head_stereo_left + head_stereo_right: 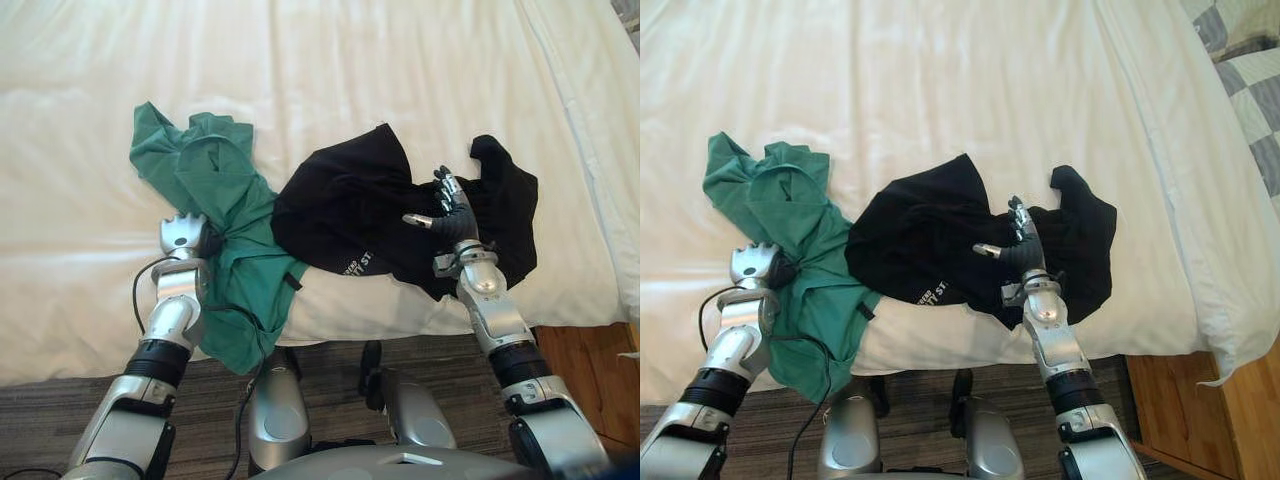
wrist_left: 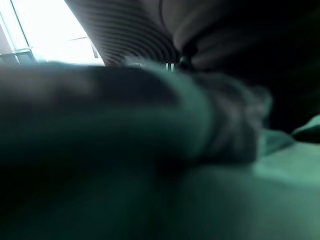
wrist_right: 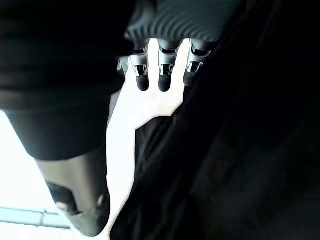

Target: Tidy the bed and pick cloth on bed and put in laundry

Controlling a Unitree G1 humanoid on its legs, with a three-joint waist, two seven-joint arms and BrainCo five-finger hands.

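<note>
A crumpled green cloth [image 1: 215, 180] lies on the white bed [image 1: 350, 70] at the left, one end hanging over the near edge. My left hand [image 1: 184, 236] rests on it with fingers curled into the fabric; green cloth [image 2: 210, 150] shows right up against that hand in the left wrist view. To its right lies a black cloth [image 1: 340, 210], bunched near the bed's edge. My right hand [image 1: 450, 216] hovers over the black cloth's right part, open, its fingers [image 3: 160, 75] straight and thumb apart, with black cloth [image 3: 240, 150] beside them.
The bed's near edge drops to dark carpet [image 1: 60, 390]. Wooden floor [image 1: 590, 360] shows at the lower right past the bed's corner. A checked quilt [image 1: 1250, 70] lies at the far right. Bare white sheet stretches behind both cloths.
</note>
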